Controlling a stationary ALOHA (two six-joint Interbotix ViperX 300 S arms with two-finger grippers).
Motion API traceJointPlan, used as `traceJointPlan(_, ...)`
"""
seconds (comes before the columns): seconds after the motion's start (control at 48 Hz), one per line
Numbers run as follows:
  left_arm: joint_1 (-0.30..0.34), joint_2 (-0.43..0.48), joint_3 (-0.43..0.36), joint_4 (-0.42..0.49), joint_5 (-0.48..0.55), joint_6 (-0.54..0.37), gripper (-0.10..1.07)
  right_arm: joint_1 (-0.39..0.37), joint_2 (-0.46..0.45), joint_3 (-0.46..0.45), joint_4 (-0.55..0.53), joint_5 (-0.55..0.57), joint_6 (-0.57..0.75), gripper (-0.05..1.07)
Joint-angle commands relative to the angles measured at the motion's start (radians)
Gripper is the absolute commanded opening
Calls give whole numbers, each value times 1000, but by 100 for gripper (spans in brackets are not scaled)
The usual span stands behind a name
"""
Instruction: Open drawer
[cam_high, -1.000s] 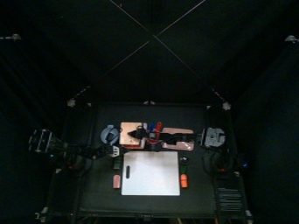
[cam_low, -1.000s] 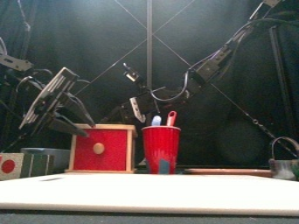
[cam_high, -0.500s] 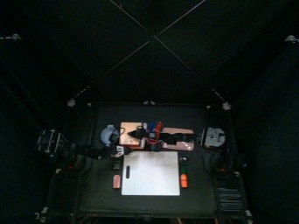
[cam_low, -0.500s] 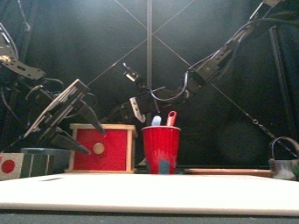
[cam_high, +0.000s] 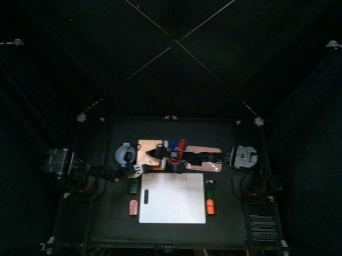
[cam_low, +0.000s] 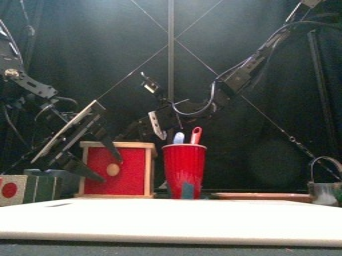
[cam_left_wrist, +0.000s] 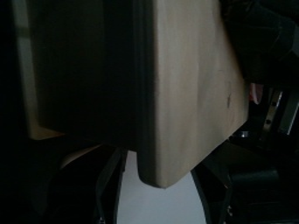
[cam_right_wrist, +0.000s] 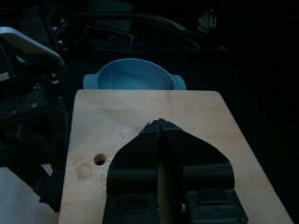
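The drawer is a small wooden box with a red front and a round knob; it stands left of centre, behind the white sheet. In the top view it shows as an orange-tan box. My left gripper hangs low at the box's front left corner. In the left wrist view its jaws stand apart on either side of the box's wooden corner. My right gripper is shut, its tips over the box's wooden top.
A red cup with pens stands right of the drawer. A blue bowl lies left of the box. A pinkish pad lies to its right. A grey mug stands far right. Pinkish and orange objects flank the sheet.
My left gripper has sunk down and to the right along the drawer's front. The right arm and the drawer have not visibly moved.
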Motion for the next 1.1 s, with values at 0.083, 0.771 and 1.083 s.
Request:
traceJointPlan(0.083,8,2,-18,-5,-26,0,83,14,-14,6,0,11,-3,2)
traceJointPlan(0.771,-5,-25,-17,-2,86,3,48,20,-15,5,-2,48,-3,2)
traceJointPlan(1.083,-80,-69,-25,14,193,-5,48,17,-17,-2,-2,49,-3,2)
